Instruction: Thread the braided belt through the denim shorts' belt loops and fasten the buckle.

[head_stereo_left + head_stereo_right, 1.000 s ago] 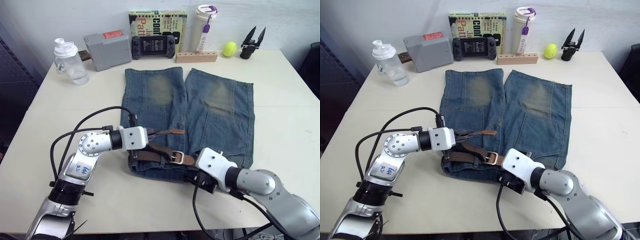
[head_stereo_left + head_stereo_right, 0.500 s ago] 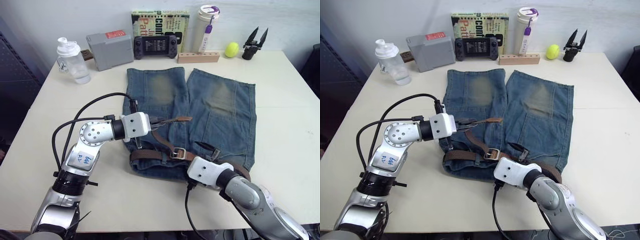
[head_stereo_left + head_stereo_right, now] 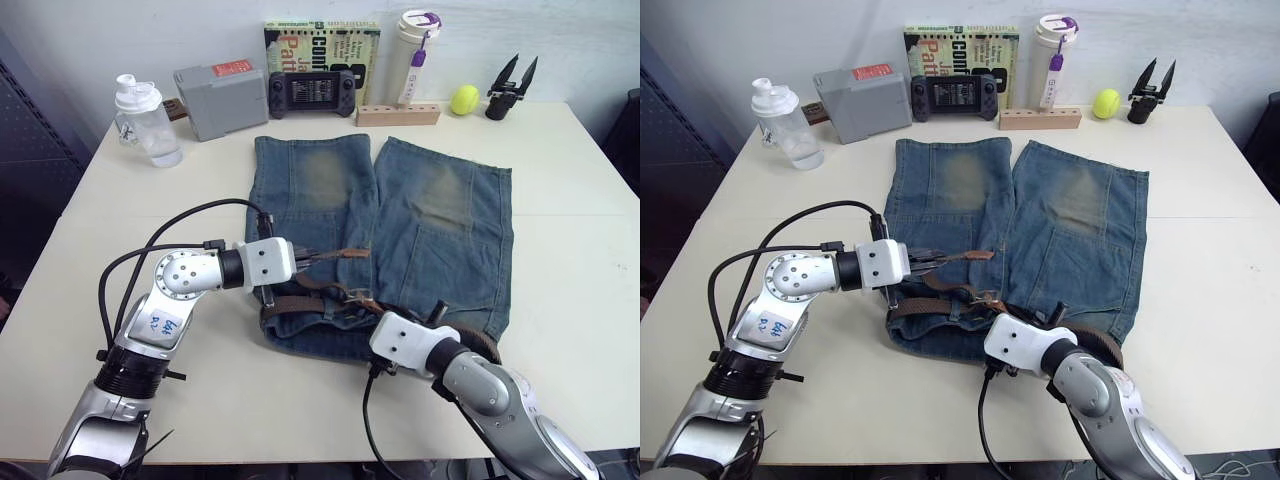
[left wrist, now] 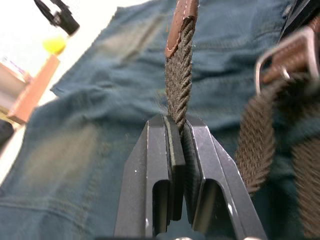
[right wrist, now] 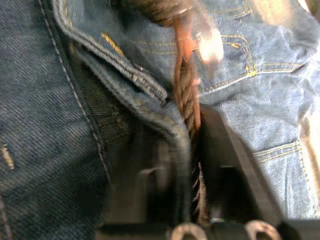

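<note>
Belt (image 3: 300, 293) lies along the waistband at the near edge of the shorts (image 3: 400, 220), which are spread flat on the table (image 3: 580, 260) with legs pointing away from the robot. Left gripper (image 4: 176, 131) is clamped on the braided strap just behind the leather tip (image 3: 354, 254), holding that end up off the denim, tip pointing toward the robot's right. Buckle (image 4: 280, 52) sits just beside the held strap, near the middle of the waistband, its frame tilted up. Right gripper (image 5: 192, 165) is down at the waistband on the right side; strap runs between its fingers and the denim edge sits against them, so it looks pinched on the belt, though the view is blurred.

Progress, as a judgement: threading looks mostly done, since the strap follows the waistband on both sides and passes under at least one loop (image 3: 953, 309) on the left. Whether every loop is caught, cannot tell. Tip is free and not through the buckle, so fastening is left: feed tip through the frame, pull snug, seat the prong.

Clutter at the far edge: bottle (image 3: 143, 121), grey box (image 3: 216, 96), book (image 3: 318, 48), tennis ball (image 3: 461, 99).
</note>
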Robot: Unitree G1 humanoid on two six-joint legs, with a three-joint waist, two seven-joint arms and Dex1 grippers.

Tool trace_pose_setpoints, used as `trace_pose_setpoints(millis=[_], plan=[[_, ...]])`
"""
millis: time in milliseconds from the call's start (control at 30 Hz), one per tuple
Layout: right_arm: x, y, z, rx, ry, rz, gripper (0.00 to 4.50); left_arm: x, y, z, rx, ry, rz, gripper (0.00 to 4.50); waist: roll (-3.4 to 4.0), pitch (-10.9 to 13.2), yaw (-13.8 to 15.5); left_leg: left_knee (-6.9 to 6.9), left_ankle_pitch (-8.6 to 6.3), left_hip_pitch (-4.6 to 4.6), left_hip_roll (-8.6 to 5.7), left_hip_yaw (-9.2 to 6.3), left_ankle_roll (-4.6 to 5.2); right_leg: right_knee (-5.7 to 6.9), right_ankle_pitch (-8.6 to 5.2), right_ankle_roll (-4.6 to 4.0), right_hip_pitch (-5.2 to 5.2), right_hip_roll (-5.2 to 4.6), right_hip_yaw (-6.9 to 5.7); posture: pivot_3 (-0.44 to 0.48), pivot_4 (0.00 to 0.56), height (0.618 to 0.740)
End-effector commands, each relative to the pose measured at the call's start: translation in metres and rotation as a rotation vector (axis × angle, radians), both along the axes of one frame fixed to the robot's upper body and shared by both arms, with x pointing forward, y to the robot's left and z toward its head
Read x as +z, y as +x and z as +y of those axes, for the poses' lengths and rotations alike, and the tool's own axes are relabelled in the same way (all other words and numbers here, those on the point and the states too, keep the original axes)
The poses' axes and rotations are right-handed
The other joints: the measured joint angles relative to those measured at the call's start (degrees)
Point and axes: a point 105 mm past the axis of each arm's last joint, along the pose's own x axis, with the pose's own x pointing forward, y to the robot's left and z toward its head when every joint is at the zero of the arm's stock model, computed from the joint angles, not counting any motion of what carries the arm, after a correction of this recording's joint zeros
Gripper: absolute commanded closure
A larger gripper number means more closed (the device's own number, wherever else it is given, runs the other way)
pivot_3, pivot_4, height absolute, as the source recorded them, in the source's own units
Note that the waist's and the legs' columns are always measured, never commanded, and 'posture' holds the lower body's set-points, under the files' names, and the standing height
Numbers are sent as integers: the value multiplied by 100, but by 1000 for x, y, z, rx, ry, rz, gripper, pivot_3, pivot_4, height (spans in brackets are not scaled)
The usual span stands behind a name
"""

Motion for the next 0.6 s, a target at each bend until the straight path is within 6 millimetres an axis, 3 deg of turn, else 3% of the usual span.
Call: trace_pose_setpoints(millis=[33,300,600], plan=[[16,4,-1,-9,9,-62,4413,-2,-5,-1,-22,41,-10,4500,0,0,-1,0,0,0,0,4,0,0,0,0,0,0,0,0,150,731],[28,13,2,-13,-3,-130,4413,-18,-5,3,-14,116,48,4500,0,0,-2,-2,0,0,0,19,0,2,0,0,-3,1,1,0,150,731],[26,12,3,-5,-18,-132,4413,-17,-4,7,-1,142,50,4500,0,0,-3,0,0,0,0,21,0,3,0,0,-3,1,2,0,150,731]])
